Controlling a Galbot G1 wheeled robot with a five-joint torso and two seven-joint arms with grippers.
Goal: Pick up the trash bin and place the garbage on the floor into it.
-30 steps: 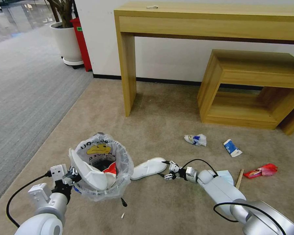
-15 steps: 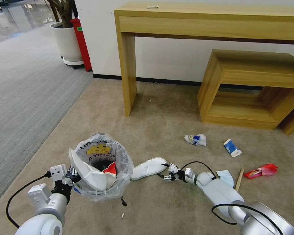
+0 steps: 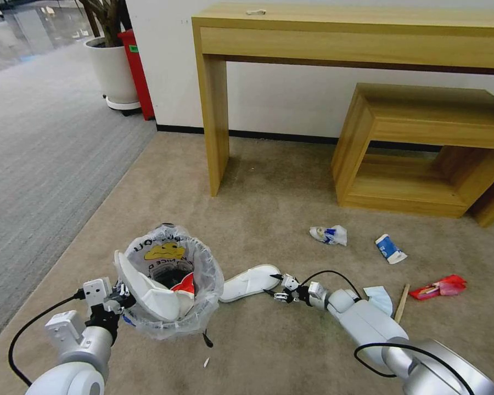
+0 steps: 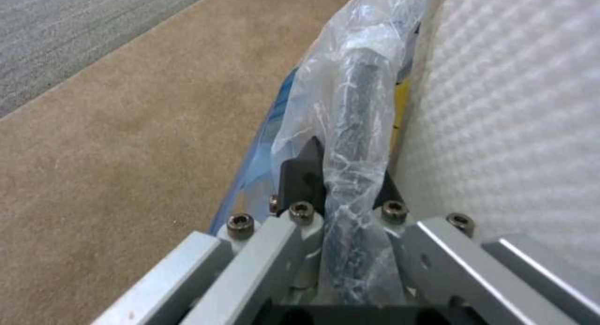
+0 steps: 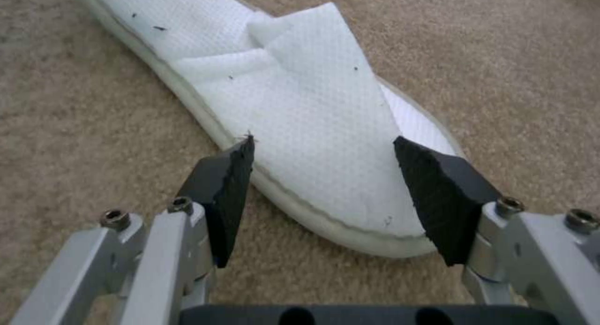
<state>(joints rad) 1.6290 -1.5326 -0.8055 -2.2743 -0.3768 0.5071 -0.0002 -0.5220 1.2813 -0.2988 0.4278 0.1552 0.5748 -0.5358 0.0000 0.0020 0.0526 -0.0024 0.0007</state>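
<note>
One white slipper [image 3: 251, 282] is lying on the carpet just ahead of the right claw [image 3: 280, 287], whose spread jaws are now straddling its near end after creeping forward over the last second; the grasp seems close, though contact is hard to judge. Another slipper [image 3: 148, 293] is already sitting in the trash bin [image 3: 170, 280], which the left claw [image 3: 121, 299] is holding off the floor, clenched on its bagged rim. Beyond the right arm, a blue mask [image 3: 380, 299], a stick [image 3: 402, 300] and a red wrapper [image 3: 439, 287] are waiting.
</note>
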